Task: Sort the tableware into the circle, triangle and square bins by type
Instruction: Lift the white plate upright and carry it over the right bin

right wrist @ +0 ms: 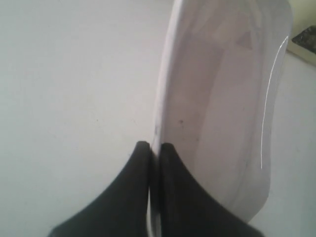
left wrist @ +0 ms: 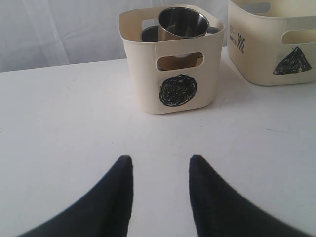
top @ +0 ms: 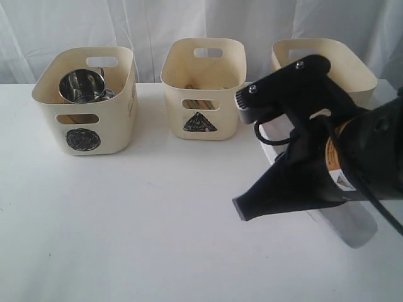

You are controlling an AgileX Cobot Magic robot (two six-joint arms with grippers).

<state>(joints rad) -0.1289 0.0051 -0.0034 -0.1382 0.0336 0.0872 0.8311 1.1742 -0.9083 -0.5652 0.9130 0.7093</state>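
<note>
White desk (top: 126,220), curtain (top: 252,19) behind. The right gripper (right wrist: 154,147) pinches the large white plate (right wrist: 217,98) by its rim, just right of the triangle bin (top: 173,107). Likely next: lift it into the third bin (top: 359,66) beyond. The left gripper (left wrist: 160,165) hangs released, empty.

Matte black right arm (top: 352,151), two silver screws (top: 252,89) on its angular wrist housing (top: 296,82), looping black cable (top: 267,139), small orange-and-white label (top: 335,165), curved tapering black fingers (left wrist: 116,197)
</note>
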